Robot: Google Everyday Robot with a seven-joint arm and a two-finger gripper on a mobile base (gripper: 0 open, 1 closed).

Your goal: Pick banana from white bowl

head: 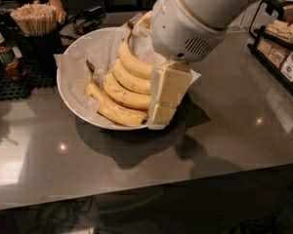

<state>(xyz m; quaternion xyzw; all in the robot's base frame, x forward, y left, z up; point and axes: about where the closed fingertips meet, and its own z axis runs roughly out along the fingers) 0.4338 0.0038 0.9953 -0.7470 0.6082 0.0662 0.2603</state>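
Cream-coloured gripper (161,112) is down at the four o'clock rim of the white bowl (78,112), right in front of the fruit's ends. Open or closed? Open. Now the banana (132,60): it's the topmost of the pile, lying toward the bowl's one o'clock with its stem pointing up at twelve and its far end hidden behind the gripper. Three shorter bananas (129,97) stack below it. Out at ten o'clock, a sauce bottle (5,55) and a cup of wooden sticks (34,19) sit beside the grey counter (224,140).
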